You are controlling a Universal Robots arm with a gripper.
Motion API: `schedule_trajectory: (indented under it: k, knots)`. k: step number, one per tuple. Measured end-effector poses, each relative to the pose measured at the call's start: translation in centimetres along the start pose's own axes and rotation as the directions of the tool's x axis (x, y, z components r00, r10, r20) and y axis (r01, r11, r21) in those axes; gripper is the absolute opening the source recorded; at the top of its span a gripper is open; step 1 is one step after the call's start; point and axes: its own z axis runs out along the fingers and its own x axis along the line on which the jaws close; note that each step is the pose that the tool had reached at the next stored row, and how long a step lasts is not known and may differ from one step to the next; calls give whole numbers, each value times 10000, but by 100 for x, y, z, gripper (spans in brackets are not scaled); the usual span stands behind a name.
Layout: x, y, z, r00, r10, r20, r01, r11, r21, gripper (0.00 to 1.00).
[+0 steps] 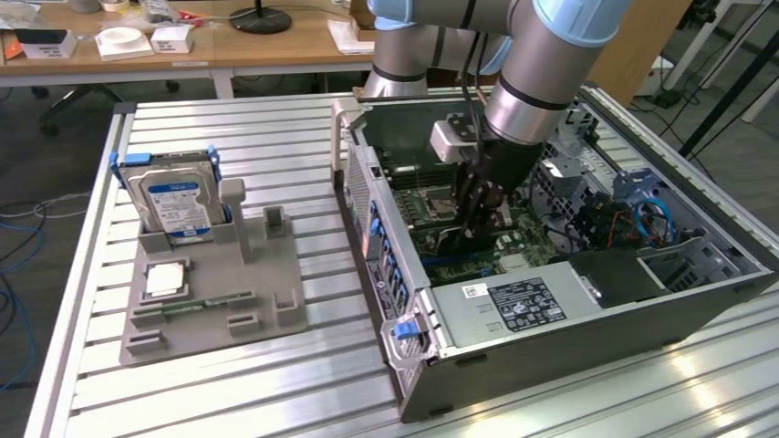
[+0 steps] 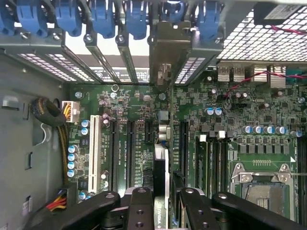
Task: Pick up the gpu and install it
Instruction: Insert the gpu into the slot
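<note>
1. Here, the gripper (image 1: 475,228) reaches down inside the open computer case (image 1: 548,358), its fingers closed tightly on the gpu (image 2: 161,167).
2. The gpu stands on edge over the motherboard (image 2: 129,103), its long axis running toward the case's rear wall with the blue clips (image 2: 103,19).
3. The exterior view adds a hard drive (image 1: 181,205) upright in a gray holder (image 1: 274,297).

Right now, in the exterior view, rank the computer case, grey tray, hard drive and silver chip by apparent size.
Largest to smallest:
1. computer case
2. grey tray
3. hard drive
4. silver chip
No two look alike.
</note>
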Motion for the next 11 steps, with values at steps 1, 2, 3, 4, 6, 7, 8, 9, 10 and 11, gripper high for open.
schedule_trajectory:
  k: [1,2,3,4,6,7,8,9,10,11]
  knots:
    - [-4,0,1,10000,-1,4,1,10000,1,26]
    - [-6,0,1,10000,-2,6,2,10000,1,26]
    - [-6,0,1,10000,-3,8,3,10000,0,26]
    - [-6,0,1,10000,-3,8,3,10000,1,26]
    - [-6,0,1,10000,-3,7,3,10000,0,26]
    - [-7,0,2,10000,-3,9,3,10000,1,26]
    - [-8,-1,4,10000,-4,14,4,10000,0,26]
    - [-10,-1,5,10000,-6,20,6,10000,0,26]
    - [-10,-1,7,10000,-7,26,7,10000,0,26]
    - [-11,-2,10,10000,-7,35,7,10000,-1,26]
